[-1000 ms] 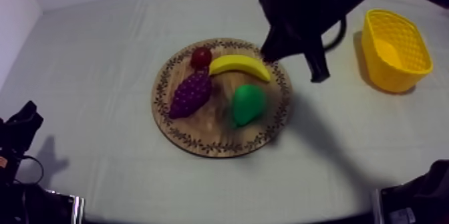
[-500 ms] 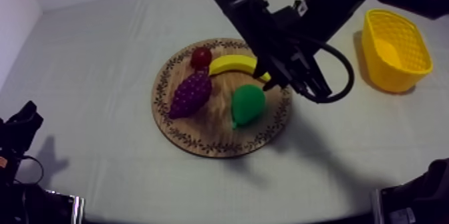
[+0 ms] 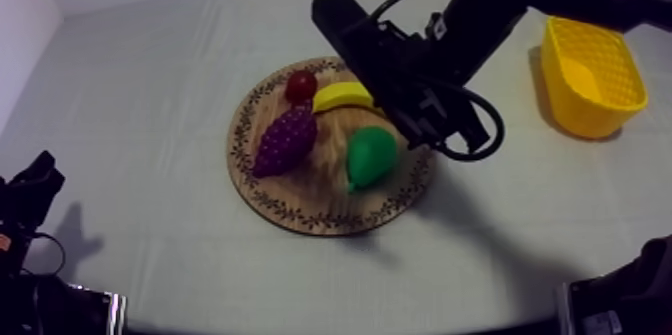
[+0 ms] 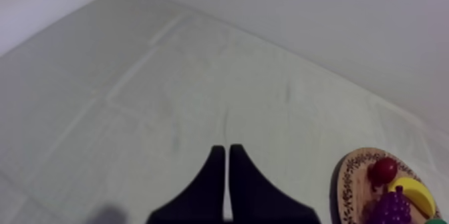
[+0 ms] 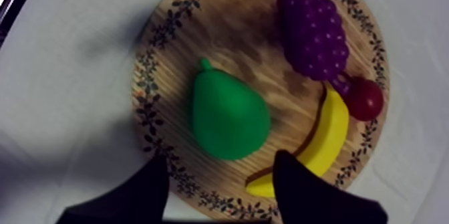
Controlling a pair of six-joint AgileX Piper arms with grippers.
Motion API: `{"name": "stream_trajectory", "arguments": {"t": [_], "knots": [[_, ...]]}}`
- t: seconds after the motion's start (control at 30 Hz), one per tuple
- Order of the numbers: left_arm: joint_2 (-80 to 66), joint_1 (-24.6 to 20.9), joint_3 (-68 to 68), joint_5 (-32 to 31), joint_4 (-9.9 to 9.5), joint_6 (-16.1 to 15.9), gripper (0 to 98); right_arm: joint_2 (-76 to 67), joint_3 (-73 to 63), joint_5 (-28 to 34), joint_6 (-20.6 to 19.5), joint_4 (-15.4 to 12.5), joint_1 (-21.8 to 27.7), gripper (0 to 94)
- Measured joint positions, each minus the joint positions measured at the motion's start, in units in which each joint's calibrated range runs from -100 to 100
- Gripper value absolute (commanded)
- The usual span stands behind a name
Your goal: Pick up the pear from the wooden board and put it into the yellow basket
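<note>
Green pear [image 5: 227,116] is laid on the wooden board [image 5: 167,33], just ahead of the right gripper [image 5: 220,163], whose fingers are held apart and empty over the board's rim. Its broad end is turned toward them, the stem away.

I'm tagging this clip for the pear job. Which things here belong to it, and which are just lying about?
In the job:
pear, lying on the wooden board
yellow basket, at the table's right
right tool, open over the pear

Lying about:
banana, grapes, small red fruit, all on the board
left tool, shut, away from the board
</note>
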Motion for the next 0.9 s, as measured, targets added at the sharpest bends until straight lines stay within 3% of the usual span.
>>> {"name": "stream_trajectory", "arguments": {"t": [0.3, 0.43, 0.57, 0.7, 0.9], "knots": [[0.00, 0.00, 0.00, 0.00, 0.00, 0.00, 0.1, 3.76, -1.45, 0.03, 2.46, 0.63, 0.20, 56.8], [0.00, 0.00, 0.00, 0.00, 0.00, 0.00, 0.1, 3.89, -2.19, 0.92, 2.02, 0.69, 0.68, 66.4], [0.00, 0.00, 0.00, 0.00, 0.00, 0.00, 0.1, 4.09, -3.31, 1.53, 0.03, 2.44, 0.40, 75.8], [0.00, 0.00, 0.00, 0.00, 0.00, 0.00, 0.1, 4.95, -4.54, 1.54, -1.78, 3.38, -0.17, 77.5], [0.00, 0.00, 0.00, 0.00, 0.00, 0.00, 0.1, 5.83, -5.55, 1.26, -1.23, 2.62, -0.92, 78.0]]}}
